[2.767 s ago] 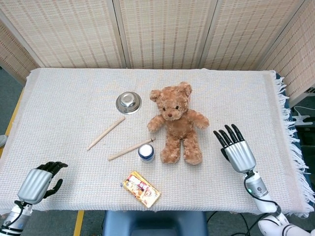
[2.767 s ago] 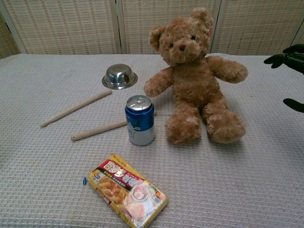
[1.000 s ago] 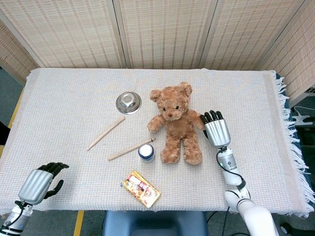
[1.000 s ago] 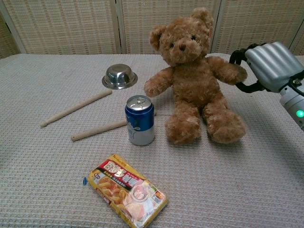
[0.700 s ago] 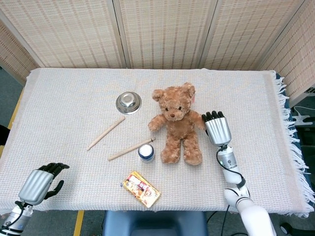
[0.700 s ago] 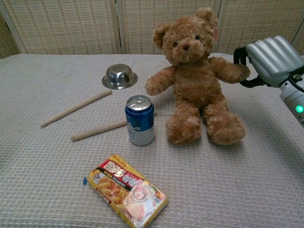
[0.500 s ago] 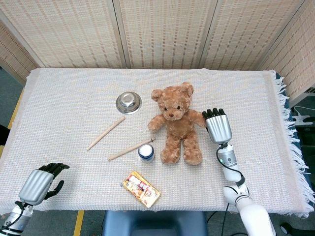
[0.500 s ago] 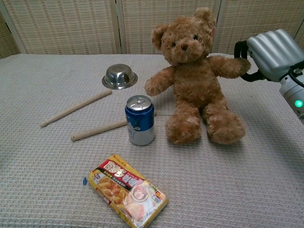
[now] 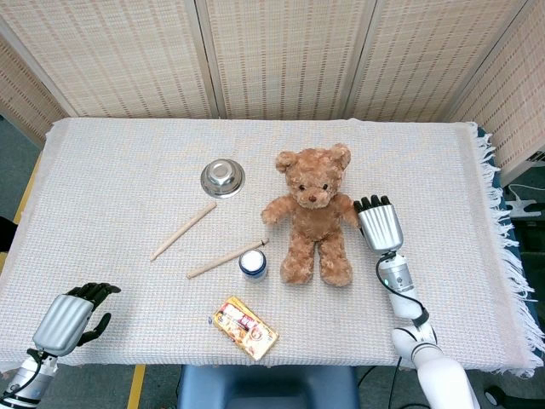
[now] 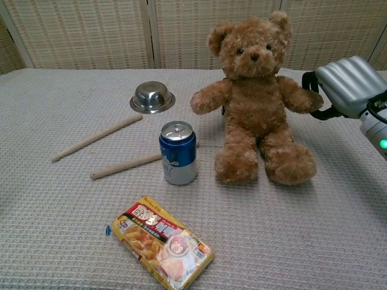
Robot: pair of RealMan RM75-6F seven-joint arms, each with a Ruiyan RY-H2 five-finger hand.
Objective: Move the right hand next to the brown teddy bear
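The brown teddy bear [image 9: 311,217] sits upright in the middle of the cloth-covered table, also seen in the chest view [image 10: 257,103]. My right hand [image 9: 380,225] is pressed against the bear's arm on its right side. In the chest view the right hand [image 10: 346,84] shows its silver back, and its black fingers [image 10: 311,80] curl over the bear's paw, with the thumb under it. My left hand [image 9: 66,317] hangs at the table's front left corner, fingers curled in on nothing.
A blue can [image 10: 178,152] stands just left of the bear's leg. Two wooden sticks [image 9: 183,231] [image 9: 226,258] lie left of the can, with a steel bowl [image 9: 222,177] behind them. A yellow snack packet [image 10: 162,241] lies near the front edge.
My right hand came in from the right to the bear's arm and curled its fingers. The bear has since shifted right and now sits more upright. The left hand stayed put.
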